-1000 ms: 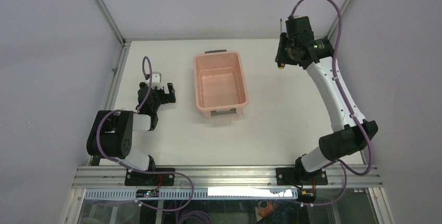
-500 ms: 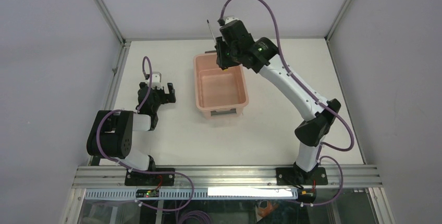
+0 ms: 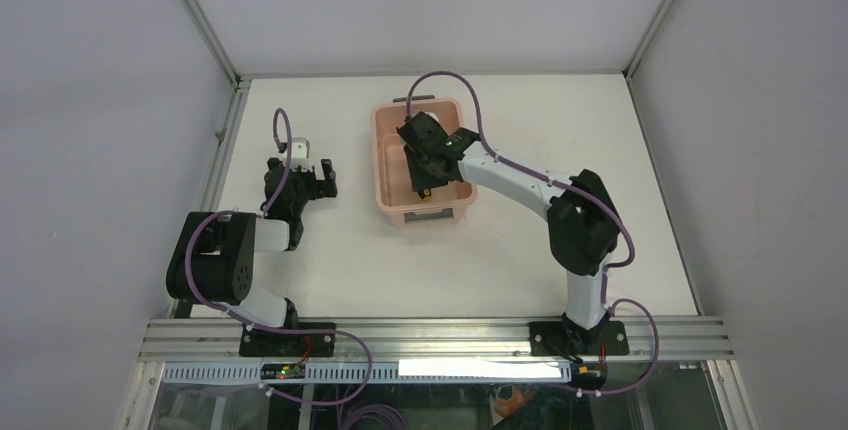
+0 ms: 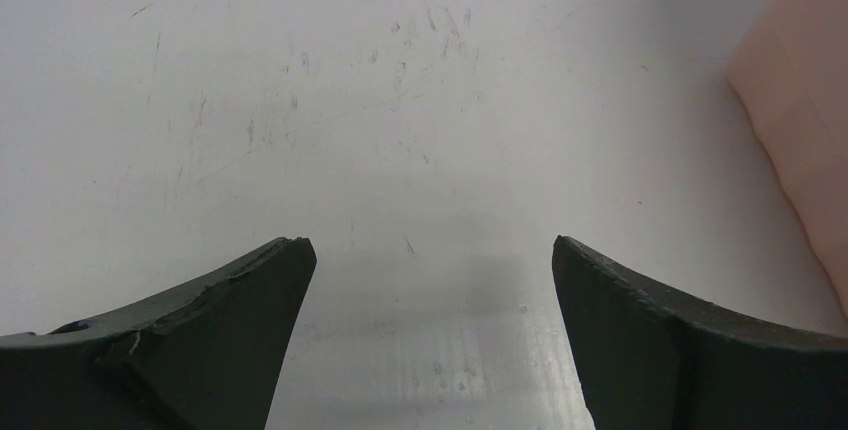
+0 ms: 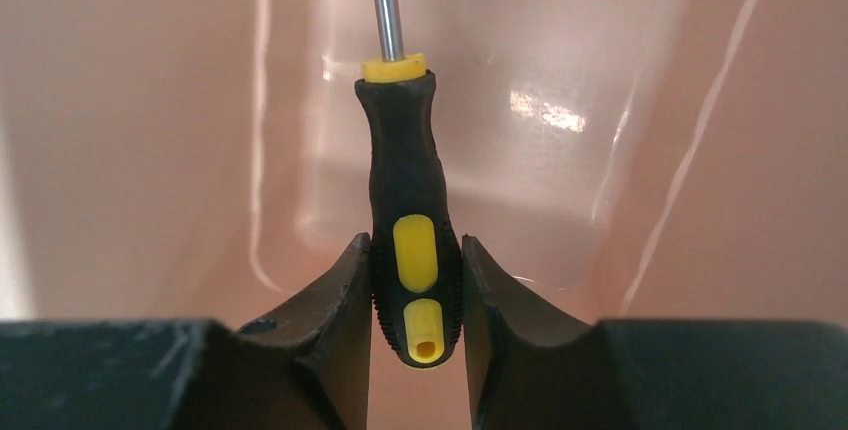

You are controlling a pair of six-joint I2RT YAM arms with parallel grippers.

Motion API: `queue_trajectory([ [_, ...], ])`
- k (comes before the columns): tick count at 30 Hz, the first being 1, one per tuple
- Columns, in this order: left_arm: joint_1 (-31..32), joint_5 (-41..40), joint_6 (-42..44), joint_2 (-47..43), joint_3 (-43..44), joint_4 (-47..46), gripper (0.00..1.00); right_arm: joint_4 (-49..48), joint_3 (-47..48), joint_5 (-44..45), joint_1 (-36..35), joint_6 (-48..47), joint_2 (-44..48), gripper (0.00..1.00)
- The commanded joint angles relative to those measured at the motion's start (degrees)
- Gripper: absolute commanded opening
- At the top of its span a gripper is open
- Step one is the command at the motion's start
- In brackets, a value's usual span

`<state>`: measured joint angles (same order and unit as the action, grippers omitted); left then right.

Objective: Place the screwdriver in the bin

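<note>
The salmon-pink bin [image 3: 386, 165] stands at the table's middle back. My right gripper [image 3: 425, 172] reaches down inside it and is shut on the screwdriver. In the right wrist view the black-and-yellow handle [image 5: 412, 220] is pinched between the two fingers, the gripper [image 5: 415, 285] closed round its lower end, and the metal shaft [image 5: 384, 5] points away toward the bin's pink inner wall [image 5: 150, 120]. My left gripper [image 3: 312, 175] is open and empty, low over the table left of the bin; its own view shows the gripper [image 4: 428, 250] with jaws wide apart over bare table.
The bin's outer corner [image 4: 800, 120] shows at the right edge of the left wrist view. Grey walls and metal rails [image 3: 225, 120] enclose the white table [image 3: 560, 150]. The right arm's purple cable [image 3: 440, 78] arcs above the bin's far end.
My right arm swung from the back right corner leftward over the bin, then dropped into it with the screwdriver still held. The left arm has not moved.
</note>
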<state>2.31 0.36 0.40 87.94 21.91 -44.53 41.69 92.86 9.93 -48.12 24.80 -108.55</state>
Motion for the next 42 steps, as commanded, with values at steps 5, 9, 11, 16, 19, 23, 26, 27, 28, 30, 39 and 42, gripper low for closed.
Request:
queue_trajectory([
  [5,0.43,0.41,-0.93,-1.57,0.06,-1.52,0.99,-6.23,-1.33,2.76,-0.13,2.67,-7.3,0.01],
  [9,0.42,0.43,-0.93,-1.56,0.06,-1.52,0.99,-5.79,-1.57,4.15,0.06,3.54,-10.97,0.03],
  [11,0.42,0.43,-0.93,-1.55,0.06,-1.52,0.99,-4.4,-0.72,4.02,0.13,3.51,-12.72,0.09],
  [16,0.42,0.43,-0.93,-1.57,0.06,-1.54,0.99,-2.76,0.37,3.11,0.14,2.34,-12.12,0.34],
  [19,0.44,0.43,-0.93,-1.56,0.06,-1.52,0.99,-2.1,1.95,2.4,0.13,-0.37,-8.6,0.52],
  [23,0.5,0.42,-0.93,-1.55,0.06,-1.52,0.99,-1.22,5.76,3.51,0.13,-5.1,-1.95,0.67],
  [26,0.42,0.43,-0.93,-1.55,0.06,-1.53,0.99,-0.41,9.42,6.04,0.17,-7.93,3.02,0.74],
  [27,0.42,0.41,-0.93,-1.61,0.06,-1.52,0.99,-0.16,10.28,6.89,0.21,-9.05,4.32,0.8],
  [28,0.42,0.38,-0.93,-1.55,0.06,-1.52,0.99,0.06,10.96,7.9,0.21,-10.14,5.46,0.89],
  [30,0.42,0.39,-0.93,-1.6,0.06,-1.52,0.99,0.08,11.32,10.0,0.75,-12.23,8.01,0.99],
  [39,0.43,0.43,-0.93,-1.59,0.06,-1.52,0.99,7.8,9.74,15.36,17.93,-18.82,18.63,0.99],
  [42,0.42,0.36,-0.93,-1.57,0.06,-1.53,0.99,8.36,7.29,17.7,26.14,-20.3,22.13,0.99],
])
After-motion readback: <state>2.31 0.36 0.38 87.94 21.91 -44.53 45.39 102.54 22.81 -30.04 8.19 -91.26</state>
